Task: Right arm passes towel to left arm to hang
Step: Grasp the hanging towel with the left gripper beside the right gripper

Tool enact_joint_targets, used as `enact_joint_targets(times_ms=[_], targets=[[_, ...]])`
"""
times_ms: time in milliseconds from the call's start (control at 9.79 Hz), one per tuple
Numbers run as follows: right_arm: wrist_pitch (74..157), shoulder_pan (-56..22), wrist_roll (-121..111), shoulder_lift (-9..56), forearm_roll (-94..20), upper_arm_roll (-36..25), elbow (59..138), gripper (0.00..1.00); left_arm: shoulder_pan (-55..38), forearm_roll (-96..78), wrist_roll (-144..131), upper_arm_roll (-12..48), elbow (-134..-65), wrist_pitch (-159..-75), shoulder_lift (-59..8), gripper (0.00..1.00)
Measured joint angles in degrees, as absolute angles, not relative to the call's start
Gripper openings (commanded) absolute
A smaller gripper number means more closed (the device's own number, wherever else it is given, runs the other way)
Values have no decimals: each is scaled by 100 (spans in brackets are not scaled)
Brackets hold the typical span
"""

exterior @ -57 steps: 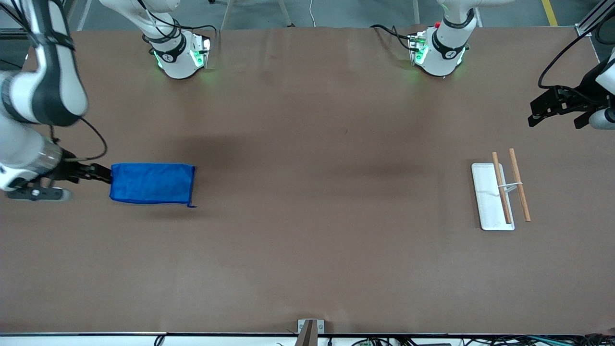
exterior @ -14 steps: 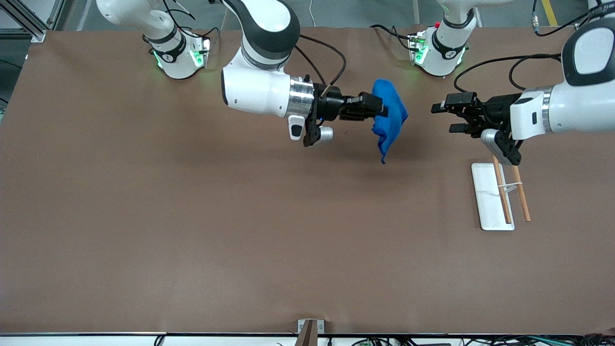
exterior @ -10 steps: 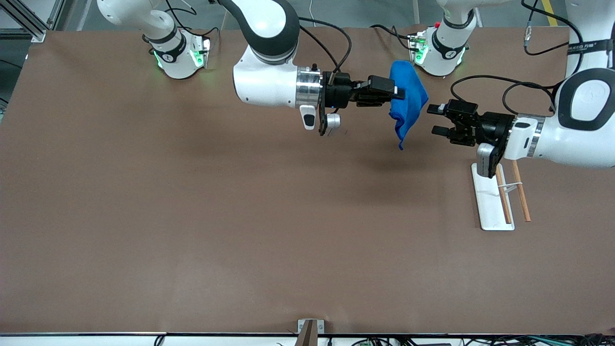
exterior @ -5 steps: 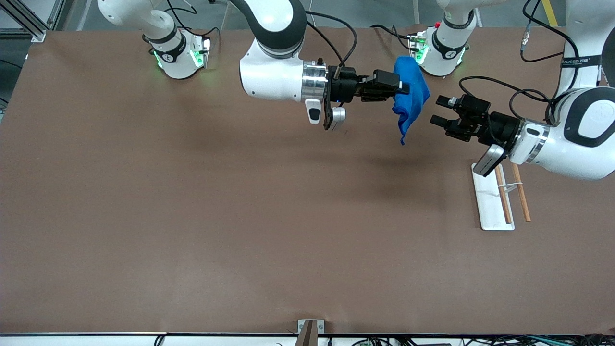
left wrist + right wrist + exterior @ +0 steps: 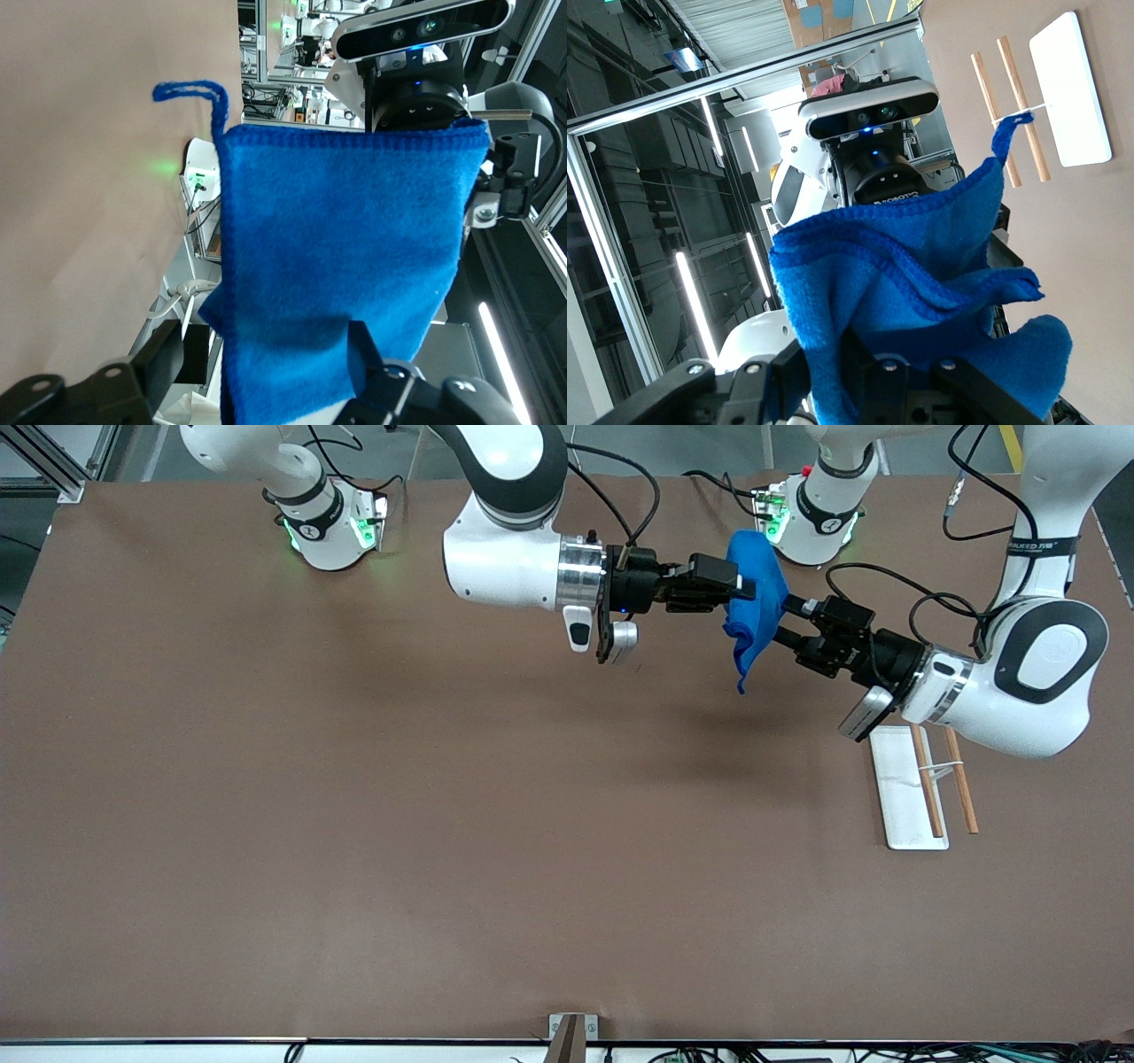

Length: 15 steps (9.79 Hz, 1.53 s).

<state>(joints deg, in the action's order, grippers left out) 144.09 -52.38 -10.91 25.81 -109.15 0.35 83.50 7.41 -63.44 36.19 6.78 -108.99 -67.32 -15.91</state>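
Clamped tight on one edge of the small bright blue cloth towel [image 5: 755, 607], the right arm's black two-finger gripper [image 5: 742, 588] holds it up in the air over the brown table [image 5: 354, 824], near the left arm's base. Its fabric hangs down in folds. Meanwhile the left arm's black gripper [image 5: 783, 622] has its fingers [image 5: 370, 359] spread on either side of the towel's other edge. A white rack tray [image 5: 902, 788] with two wooden rods [image 5: 959, 779] stands at the left arm's end of the table.
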Motion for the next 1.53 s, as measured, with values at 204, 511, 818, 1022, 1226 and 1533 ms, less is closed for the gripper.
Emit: enact_joint_targets(times_ms=[204,511,818,1022,1226,1533], targets=[[14416,-5246,-1091,2581,-10915,34,8348,4,742,-6356,3619,697,-10899,-6723,-1587,27],[14461,-5249,-1092,2581,-10917,32,8348,4,770,-6358,3604,696,-10898,-6637,-1536,0],[14468,-5250,-1092,2581,-10917,32,8345,4,802,-6358,3514,659,-10829,-6593,-1494,0],[14473,-5250,-1092,2581,-10917,32,8342,5,878,-6358,3300,650,-10658,-6593,-1493,0],[14477,-5251,-1092,2580,-10922,30,8340,88,903,-6341,3172,645,-10496,-6593,-1493,0],[14572,-5214,-1104,2589,-10523,-85,8339,100,901,-6332,2949,643,-10284,-6604,-1493,0]])
